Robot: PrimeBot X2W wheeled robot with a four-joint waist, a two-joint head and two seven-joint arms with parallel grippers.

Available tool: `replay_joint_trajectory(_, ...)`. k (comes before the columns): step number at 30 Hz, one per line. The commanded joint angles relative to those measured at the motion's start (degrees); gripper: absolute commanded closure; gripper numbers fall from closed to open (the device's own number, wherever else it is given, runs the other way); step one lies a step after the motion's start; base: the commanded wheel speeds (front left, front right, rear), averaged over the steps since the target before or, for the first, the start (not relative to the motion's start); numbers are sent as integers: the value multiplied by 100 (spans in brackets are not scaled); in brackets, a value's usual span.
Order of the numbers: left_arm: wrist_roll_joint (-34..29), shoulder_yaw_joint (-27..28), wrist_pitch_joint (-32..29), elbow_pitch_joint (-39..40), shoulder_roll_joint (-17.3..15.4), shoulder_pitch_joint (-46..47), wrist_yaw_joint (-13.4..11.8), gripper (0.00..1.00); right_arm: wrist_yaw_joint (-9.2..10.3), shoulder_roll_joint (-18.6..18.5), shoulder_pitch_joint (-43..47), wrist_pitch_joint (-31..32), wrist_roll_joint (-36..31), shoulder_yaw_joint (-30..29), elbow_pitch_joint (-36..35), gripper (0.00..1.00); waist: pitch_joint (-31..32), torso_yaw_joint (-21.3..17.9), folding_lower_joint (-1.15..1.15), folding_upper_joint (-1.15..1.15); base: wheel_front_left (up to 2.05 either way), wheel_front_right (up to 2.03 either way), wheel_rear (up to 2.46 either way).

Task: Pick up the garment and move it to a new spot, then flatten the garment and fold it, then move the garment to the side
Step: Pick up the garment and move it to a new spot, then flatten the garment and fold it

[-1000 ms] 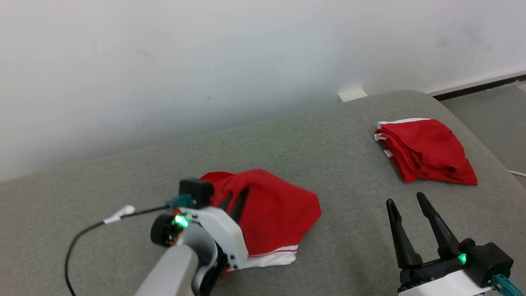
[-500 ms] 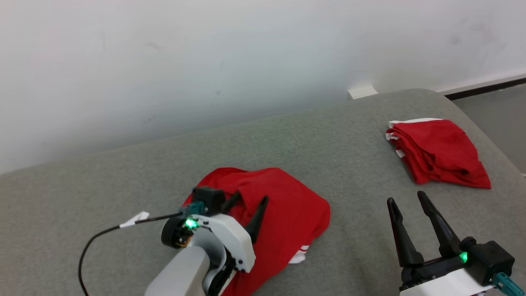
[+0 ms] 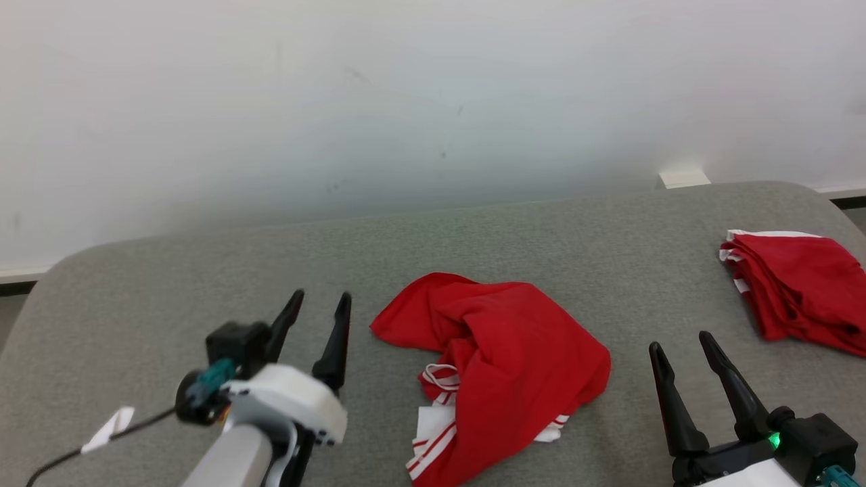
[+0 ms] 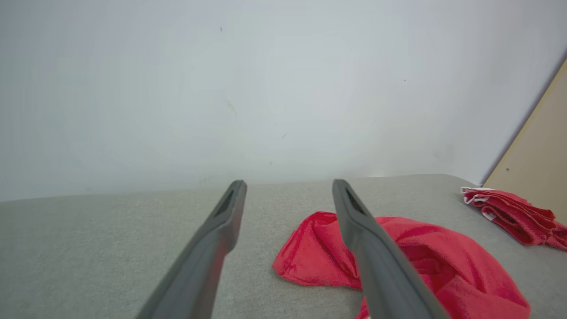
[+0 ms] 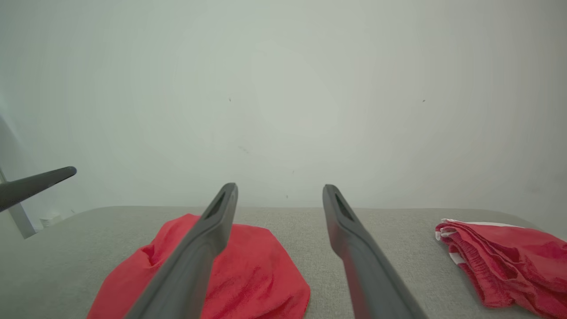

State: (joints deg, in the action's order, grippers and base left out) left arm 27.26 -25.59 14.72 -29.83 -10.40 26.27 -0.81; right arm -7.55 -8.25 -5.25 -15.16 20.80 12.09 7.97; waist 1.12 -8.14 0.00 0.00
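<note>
A crumpled red garment (image 3: 500, 358) with white stripes at its hem lies loose in the middle of the grey padded surface (image 3: 203, 270). It also shows in the left wrist view as a red heap (image 4: 416, 261) and in the right wrist view (image 5: 248, 274). My left gripper (image 3: 319, 303) stands open to the garment's left, apart from it, with nothing between its fingers. At the lower right my right gripper (image 3: 681, 340) is open and empty, just right of the garment.
A second red garment (image 3: 795, 287), folded, lies at the far right edge of the surface (image 5: 509, 257). A pale wall (image 3: 406, 101) rises directly behind the surface. A black cable with a white tag (image 3: 108, 427) trails from my left wrist.
My left gripper has opened, let go of the garment and drawn back to its left. The garment now lies loose. The head camera has swung, shifting the whole picture.
</note>
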Motion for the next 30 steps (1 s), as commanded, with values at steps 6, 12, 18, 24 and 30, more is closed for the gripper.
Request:
replay_joint_trajectory(6, -94, 591, 40, 1051, -227, -1128, -387, 0, 13, -20, 157, 5, -12, -6, -24, 0, -27, 206, 0, 0, 0, 0, 0)
replay_joint_trajectory(12, -431, 1119, 39, 1839, -36, -2096, -547, 0, 13, -56, 251, 5, 25, -125, -46, 0, -2, 236, 0, 0, 0, 0, 0)
replay_joint_trajectory(18, -657, 1328, 40, 2005, 240, -2438, -373, 0, 13, -90, 293, 5, -7, -133, -32, 0, 18, 252, 0, 0, 0, 0, 0)
replay_joint_trajectory(24, -803, 1452, 41, 1982, 442, -2386, -212, 0, 13, -63, 254, 6, -38, -116, -26, 0, 30, 282, 0, 0, 0, 0, 0)
replay_joint_trajectory(30, -933, 1563, 41, 1901, 538, -2376, -79, 0, 13, -34, 248, 6, -30, -89, -12, 0, 19, 263, 0, 0, 0, 0, 0)
